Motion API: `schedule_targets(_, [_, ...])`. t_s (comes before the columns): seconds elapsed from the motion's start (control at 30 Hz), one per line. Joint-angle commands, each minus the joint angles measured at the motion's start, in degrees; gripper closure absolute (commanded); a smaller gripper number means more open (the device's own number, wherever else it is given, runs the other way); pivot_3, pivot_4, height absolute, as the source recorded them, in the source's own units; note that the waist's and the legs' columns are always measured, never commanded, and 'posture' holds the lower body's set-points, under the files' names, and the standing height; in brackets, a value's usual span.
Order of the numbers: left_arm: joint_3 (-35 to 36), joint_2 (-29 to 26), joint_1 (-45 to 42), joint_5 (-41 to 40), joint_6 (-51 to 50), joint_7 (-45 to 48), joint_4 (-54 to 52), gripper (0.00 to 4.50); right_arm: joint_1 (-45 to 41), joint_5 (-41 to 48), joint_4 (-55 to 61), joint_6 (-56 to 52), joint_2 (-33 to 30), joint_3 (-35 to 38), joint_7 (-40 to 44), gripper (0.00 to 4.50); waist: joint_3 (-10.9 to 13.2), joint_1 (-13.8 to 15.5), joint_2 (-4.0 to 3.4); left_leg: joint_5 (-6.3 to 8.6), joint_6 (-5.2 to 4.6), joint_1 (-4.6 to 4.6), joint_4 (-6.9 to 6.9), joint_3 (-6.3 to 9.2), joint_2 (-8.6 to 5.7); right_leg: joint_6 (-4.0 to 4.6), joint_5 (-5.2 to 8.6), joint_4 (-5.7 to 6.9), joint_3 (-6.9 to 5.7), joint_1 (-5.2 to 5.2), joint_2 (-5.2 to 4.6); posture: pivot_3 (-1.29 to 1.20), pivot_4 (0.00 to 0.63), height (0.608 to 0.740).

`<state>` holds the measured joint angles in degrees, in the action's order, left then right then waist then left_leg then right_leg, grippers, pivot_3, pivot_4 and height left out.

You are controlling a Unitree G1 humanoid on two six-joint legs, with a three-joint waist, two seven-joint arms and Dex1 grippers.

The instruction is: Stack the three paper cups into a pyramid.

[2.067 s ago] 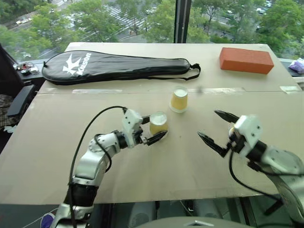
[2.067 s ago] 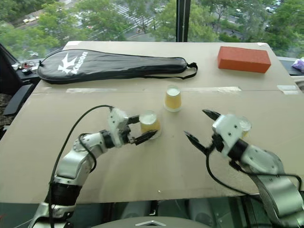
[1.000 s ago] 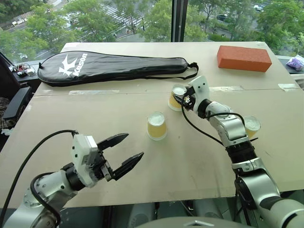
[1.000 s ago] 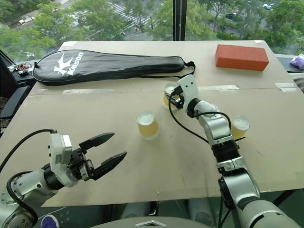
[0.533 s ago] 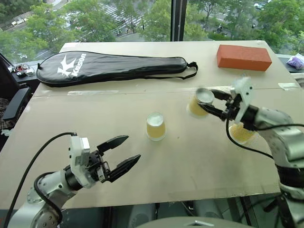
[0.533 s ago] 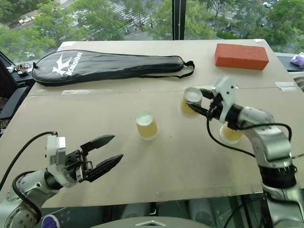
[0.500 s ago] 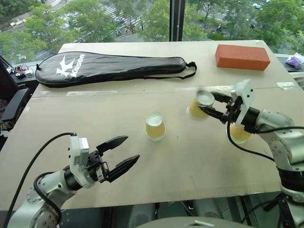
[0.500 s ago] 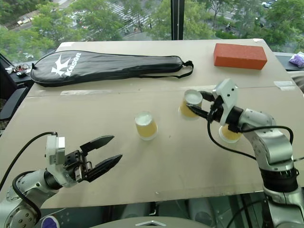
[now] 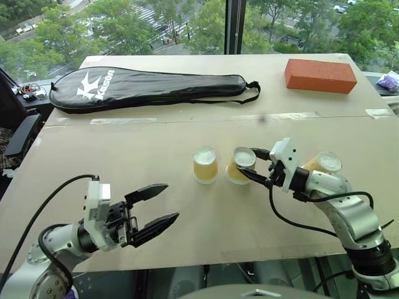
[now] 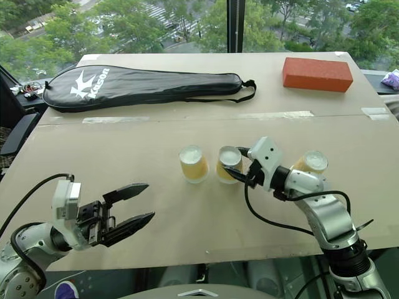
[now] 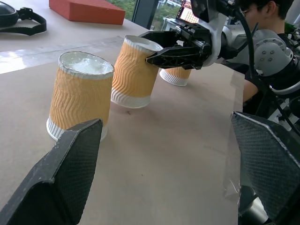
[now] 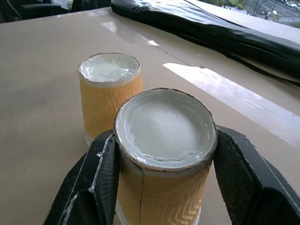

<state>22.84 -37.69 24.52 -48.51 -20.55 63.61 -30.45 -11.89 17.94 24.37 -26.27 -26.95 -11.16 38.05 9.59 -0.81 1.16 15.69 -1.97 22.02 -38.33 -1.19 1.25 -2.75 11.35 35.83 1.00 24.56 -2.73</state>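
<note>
Three yellow-orange paper cups stand upside down on the brown table (image 9: 93,143). One cup (image 9: 206,164) stands free at the middle. Right beside it is a second cup (image 9: 240,165), slightly tilted with its rim at or just above the table, and my right gripper (image 9: 250,167) is shut on its sides, one finger (image 12: 93,187) each side. A small gap separates these two. The third cup (image 9: 325,163) stands further right, behind my right forearm. My left gripper (image 9: 159,203) hangs open and empty near the table's front edge, left of the cups, pointing at them.
A black racket bag (image 9: 149,88) lies across the far left of the table and an orange brick (image 9: 320,76) at the far right. A person (image 11: 262,11) sits beyond the table's right side. Bare table lies between my left gripper and the cups.
My right gripper has carried its cup back toward me and leftward, down beside the middle cup. The left gripper has stayed open and nearly still.
</note>
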Motion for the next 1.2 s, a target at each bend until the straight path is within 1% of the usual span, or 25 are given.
schedule_targets(0.03, [2.21,-0.27,1.17,-0.70,1.06,0.32,-2.12,0.00,0.03,-2.10,-1.39,4.82,0.73,-1.88,1.34,2.38,0.00,-0.01,0.00,0.00,0.00,0.00,0.00,0.00,0.00,-0.07,0.04,0.00,0.00,0.00,0.00,0.00,0.150,0.740])
schedule_targets(0.17, [2.55,-0.07,2.06,-0.84,1.06,0.02,-3.05,0.00,-0.44,-3.11,-3.81,6.78,1.66,-2.98,2.08,2.38,-0.02,-0.02,0.03,0.00,0.00,-0.03,0.00,-0.01,0.01,-0.10,0.06,0.02,0.01,-0.01,0.00,0.00,0.150,0.740])
schedule_targets(0.33, [2.63,-0.09,2.23,-0.88,1.06,-0.11,-3.27,0.00,-0.61,-1.66,-5.76,6.47,1.74,-4.09,5.45,2.38,-0.06,-0.05,0.09,0.00,0.00,-0.05,0.00,-0.01,0.02,-0.07,0.04,0.02,0.01,-0.01,0.01,0.00,0.150,0.740])
schedule_targets(0.37, [2.55,-0.16,2.19,-0.82,1.07,-0.07,-3.32,0.00,-0.64,-1.16,-6.03,6.52,1.88,-4.13,6.14,1.34,-0.07,-0.05,0.10,0.00,0.00,-0.05,0.00,0.00,0.02,-0.05,0.03,0.02,0.01,-0.01,0.01,0.00,0.150,0.740])
schedule_targets(0.4, [2.41,-0.18,2.07,-0.79,1.05,-0.11,-3.38,0.00,-0.75,-1.73,-6.52,7.21,1.59,-4.51,6.82,0.98,-0.07,-0.05,0.12,0.00,0.00,-0.04,0.01,0.00,0.02,-0.03,0.02,0.02,0.01,-0.01,0.01,0.00,0.150,0.740])
schedule_targets(0.43, [2.24,-0.23,1.88,-0.80,0.99,-0.13,-3.42,0.00,-0.85,-2.53,-6.87,8.13,1.27,-4.64,7.12,0.45,-0.07,-0.04,0.11,0.00,0.00,-0.04,0.01,0.00,0.02,0.06,-0.04,0.02,0.00,-0.01,0.02,0.00,0.150,0.740])
schedule_targets(0.47, [2.15,-0.26,1.76,-0.83,0.93,-0.14,-3.45,0.00,-0.92,-3.08,-7.02,8.84,1.08,-4.53,7.11,0.04,-0.05,-0.02,0.08,0.00,0.00,-0.03,0.01,0.00,0.02,0.07,-0.04,0.02,-0.01,-0.01,0.01,0.00,0.150,0.740])
schedule_targets(0.73, [0.59,-0.60,-0.65,-0.58,0.31,0.26,-2.37,0.00,1.51,-1.90,-3.56,9.25,-1.11,-0.56,7.07,0.04,-0.05,0.19,0.10,0.00,0.00,-0.01,0.00,0.00,0.00,0.05,-0.03,0.02,-0.01,-0.01,0.00,0.00,0.150,0.740])
schedule_targets(0.83, [-0.20,-0.71,-1.80,-0.42,0.12,0.32,-2.07,0.00,2.34,-1.02,-1.51,8.66,-2.19,1.96,6.43,0.04,-0.05,0.14,0.09,0.00,0.00,-0.01,0.00,-0.01,0.00,0.05,-0.03,0.02,0.00,-0.01,0.01,0.00,0.150,0.740])
schedule_targets(0.93, [-0.74,-0.99,-2.86,-0.52,-0.04,0.44,-1.63,0.00,3.32,1.53,1.43,6.54,-3.99,6.58,5.76,0.04,-0.05,0.10,0.10,0.00,0.00,-0.02,0.00,-0.01,-0.01,0.03,-0.02,0.02,0.01,-0.01,0.01,0.00,0.150,0.740])
schedule_targets(1.07, [-2.17,-1.43,-4.05,0.04,0.10,1.56,-0.95,0.00,5.41,5.84,4.69,1.60,-8.38,14.54,5.56,0.04,-0.04,0.34,0.09,0.00,0.00,0.00,0.00,0.00,-0.01,0.00,0.00,0.02,0.00,-0.01,0.01,0.00,0.150,0.740])
schedule_targets(1.2, [-3.19,-1.89,-4.97,-0.20,0.01,2.61,-0.68,0.00,6.58,8.87,7.06,-1.44,-11.38,22.23,4.05,0.04,-0.04,0.30,0.10,0.00,0.00,0.00,-0.01,-0.03,-0.02,-0.01,0.00,0.01,0.03,-0.01,0.00,0.00,0.150,0.740])
